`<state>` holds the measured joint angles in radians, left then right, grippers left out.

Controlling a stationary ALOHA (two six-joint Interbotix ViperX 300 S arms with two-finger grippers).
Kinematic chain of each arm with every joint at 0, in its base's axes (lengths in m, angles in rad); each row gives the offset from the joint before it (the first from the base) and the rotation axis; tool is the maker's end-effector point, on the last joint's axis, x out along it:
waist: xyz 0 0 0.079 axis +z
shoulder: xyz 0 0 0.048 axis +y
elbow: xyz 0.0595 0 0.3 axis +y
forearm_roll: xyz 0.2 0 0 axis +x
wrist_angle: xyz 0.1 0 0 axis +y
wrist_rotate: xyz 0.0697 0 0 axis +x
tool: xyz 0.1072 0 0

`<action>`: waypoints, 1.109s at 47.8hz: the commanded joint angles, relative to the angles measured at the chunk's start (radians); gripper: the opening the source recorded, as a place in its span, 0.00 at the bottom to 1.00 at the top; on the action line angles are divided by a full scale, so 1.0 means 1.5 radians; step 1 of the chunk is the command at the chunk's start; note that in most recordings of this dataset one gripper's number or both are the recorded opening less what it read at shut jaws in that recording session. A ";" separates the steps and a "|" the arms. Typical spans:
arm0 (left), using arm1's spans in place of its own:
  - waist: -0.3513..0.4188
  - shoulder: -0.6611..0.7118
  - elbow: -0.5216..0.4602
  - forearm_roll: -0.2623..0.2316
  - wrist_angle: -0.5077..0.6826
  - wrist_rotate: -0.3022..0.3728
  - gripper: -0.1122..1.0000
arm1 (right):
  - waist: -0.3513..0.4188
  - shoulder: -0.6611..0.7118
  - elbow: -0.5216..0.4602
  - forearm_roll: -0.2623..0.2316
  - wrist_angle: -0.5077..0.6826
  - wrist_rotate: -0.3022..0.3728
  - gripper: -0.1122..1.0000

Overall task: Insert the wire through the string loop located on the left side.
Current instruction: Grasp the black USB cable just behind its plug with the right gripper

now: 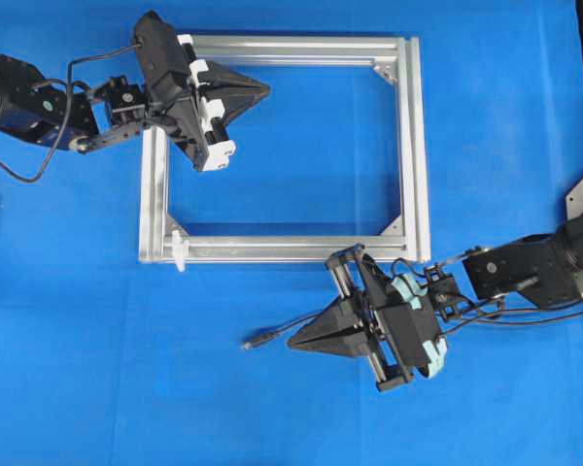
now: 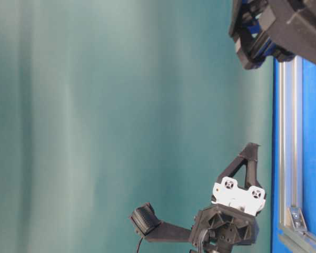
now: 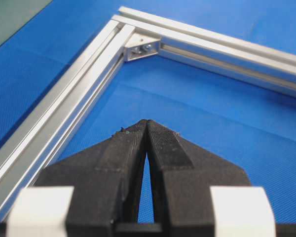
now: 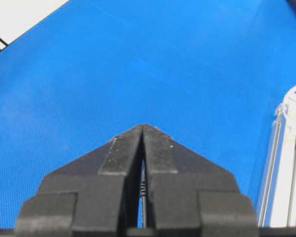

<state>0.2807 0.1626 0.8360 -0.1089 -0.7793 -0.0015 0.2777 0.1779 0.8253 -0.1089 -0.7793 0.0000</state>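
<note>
The wire (image 1: pixel 284 326) lies on the blue mat below the frame, and its plug (image 1: pixel 253 342) points left. My right gripper (image 1: pixel 291 342) hovers over it, shut, tips meeting. In the right wrist view a stretch of the wire (image 4: pixel 143 195) shows through the slit behind the tips (image 4: pixel 144 126), lower down and not pinched. The string loop (image 1: pixel 180 249) is a small white loop at the frame's lower left corner and also appears at the edge of the right wrist view (image 4: pixel 285 105). My left gripper (image 1: pixel 267 92) is shut and empty (image 3: pixel 147 122) over the frame's upper left part.
The silver aluminium frame (image 1: pixel 409 146) lies flat on the blue mat, with a corner bracket (image 3: pixel 143 48) ahead of the left gripper. In the table-level view the frame rail (image 2: pixel 287 132) runs along the right, with the left gripper (image 2: pixel 251 147) beside it.
</note>
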 commanded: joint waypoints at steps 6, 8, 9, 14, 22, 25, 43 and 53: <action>-0.004 -0.034 -0.007 0.012 0.025 0.000 0.10 | 0.000 -0.047 0.002 0.010 0.016 0.012 0.08; -0.004 -0.034 -0.006 0.013 0.025 0.000 0.10 | 0.000 -0.049 0.004 0.010 0.020 0.014 0.08; -0.004 -0.035 -0.006 0.013 0.025 0.000 0.10 | 0.000 -0.049 0.004 0.011 0.021 0.015 0.08; -0.004 -0.035 -0.006 0.013 0.025 0.000 0.10 | -0.001 -0.049 0.005 0.012 0.027 0.025 0.08; -0.004 -0.035 -0.006 0.014 0.025 0.000 0.10 | -0.005 -0.048 0.005 0.012 0.039 0.043 0.08; -0.004 -0.034 -0.006 0.014 0.025 0.000 0.10 | -0.005 -0.049 0.004 0.012 0.046 0.047 0.08; -0.004 -0.035 -0.006 0.014 0.025 -0.001 0.10 | -0.006 -0.043 -0.006 0.025 0.075 0.062 0.88; -0.004 -0.034 -0.006 0.014 0.025 -0.001 0.10 | -0.006 -0.020 -0.012 0.037 0.073 0.063 0.91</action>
<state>0.2761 0.1411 0.8360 -0.0890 -0.7378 -0.0015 0.2684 0.1442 0.8283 -0.0644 -0.6642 0.0920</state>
